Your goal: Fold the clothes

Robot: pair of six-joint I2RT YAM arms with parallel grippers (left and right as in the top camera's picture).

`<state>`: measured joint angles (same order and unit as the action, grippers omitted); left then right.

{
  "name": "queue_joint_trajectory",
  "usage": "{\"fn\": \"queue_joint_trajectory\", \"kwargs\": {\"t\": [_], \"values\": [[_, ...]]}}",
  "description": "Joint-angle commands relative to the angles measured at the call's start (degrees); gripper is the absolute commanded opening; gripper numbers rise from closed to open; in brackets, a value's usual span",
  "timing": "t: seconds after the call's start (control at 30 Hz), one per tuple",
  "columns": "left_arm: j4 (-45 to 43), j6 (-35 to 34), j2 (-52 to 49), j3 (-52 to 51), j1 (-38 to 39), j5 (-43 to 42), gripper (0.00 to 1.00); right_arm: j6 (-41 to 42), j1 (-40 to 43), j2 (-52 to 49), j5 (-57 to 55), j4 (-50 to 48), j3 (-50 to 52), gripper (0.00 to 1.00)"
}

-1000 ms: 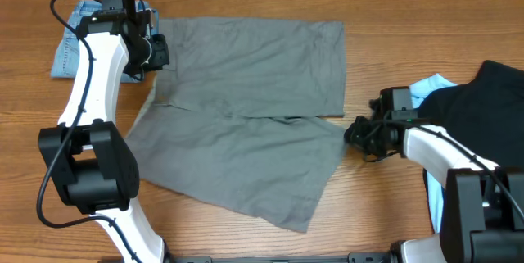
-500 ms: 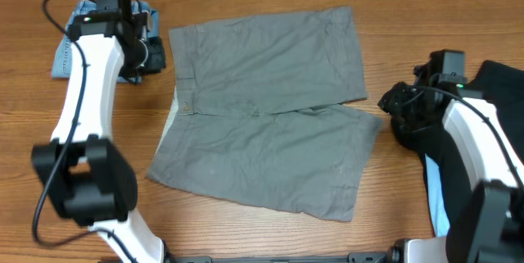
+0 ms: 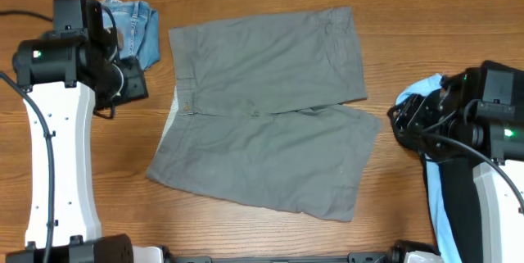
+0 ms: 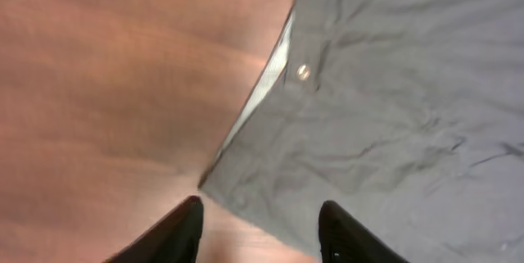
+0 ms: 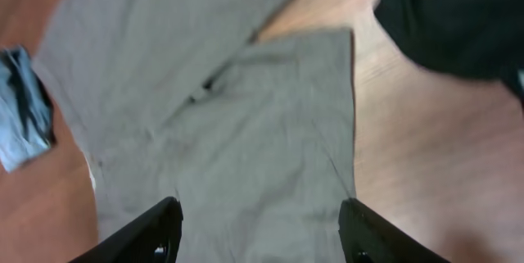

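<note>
Grey-green shorts [image 3: 266,107] lie spread flat on the wooden table, waistband to the left, both legs pointing right. Their waistband button [image 4: 304,72] shows in the left wrist view. My left gripper [image 3: 133,84] hovers left of the waistband, raised off the cloth, open and holding nothing [image 4: 262,222]. My right gripper [image 3: 404,124] hangs just right of the leg hems, also open and empty [image 5: 260,226], with the shorts [image 5: 221,132] below it. A black garment [image 3: 463,197] and a light blue one [image 3: 426,89] lie at the right edge under the right arm.
A small blue denim pair [image 3: 135,27] lies at the back left beside the left arm. Bare wood shows in front of the shorts and between the shorts and the right arm. The black garment [image 5: 458,17] fills the upper right of the right wrist view.
Both grippers have let go of the shorts, opened and lifted away to the sides. The shorts shifted right and now lie flatter. The left arm pulled back to the left.
</note>
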<state>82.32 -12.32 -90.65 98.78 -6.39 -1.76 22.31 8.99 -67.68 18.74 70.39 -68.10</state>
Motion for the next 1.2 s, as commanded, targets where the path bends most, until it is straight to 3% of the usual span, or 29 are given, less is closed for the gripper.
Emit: {"fn": "queue_joint_trajectory", "kwargs": {"t": [0.0, 0.13, 0.37, 0.53, 0.8, 1.17], "values": [[-0.5, -4.55, -1.16, -8.04, -1.77, 0.59, 0.37, 0.44, 0.02, 0.04, 0.66, 1.55, -0.52, 0.65], [-4.11, -4.63, -1.18, -18.82, -4.79, -2.71, 0.32, 0.44, 0.02, 0.0, 0.68, 2.38, -0.52, 0.66], [-13.99, -4.57, -1.18, -35.41, -11.54, -8.04, 0.33, 0.46, 0.02, -0.07, 0.66, 1.9, -0.52, 0.7], [-20.83, -4.68, -1.18, -43.45, -14.51, -8.98, 0.26, 0.5, 0.02, -0.68, 0.66, 1.53, -0.52, 0.72], [-32.02, -5.29, -1.18, -52.06, -14.82, -8.37, 0.27, 1.97, 0.02, -1.95, 0.66, 1.53, -0.52, 0.72], [-37.29, -5.66, -1.18, -56.43, -14.82, -5.73, 0.33, 1.92, 0.02, -2.27, -0.66, 1.9, -0.52, 0.72]]}}
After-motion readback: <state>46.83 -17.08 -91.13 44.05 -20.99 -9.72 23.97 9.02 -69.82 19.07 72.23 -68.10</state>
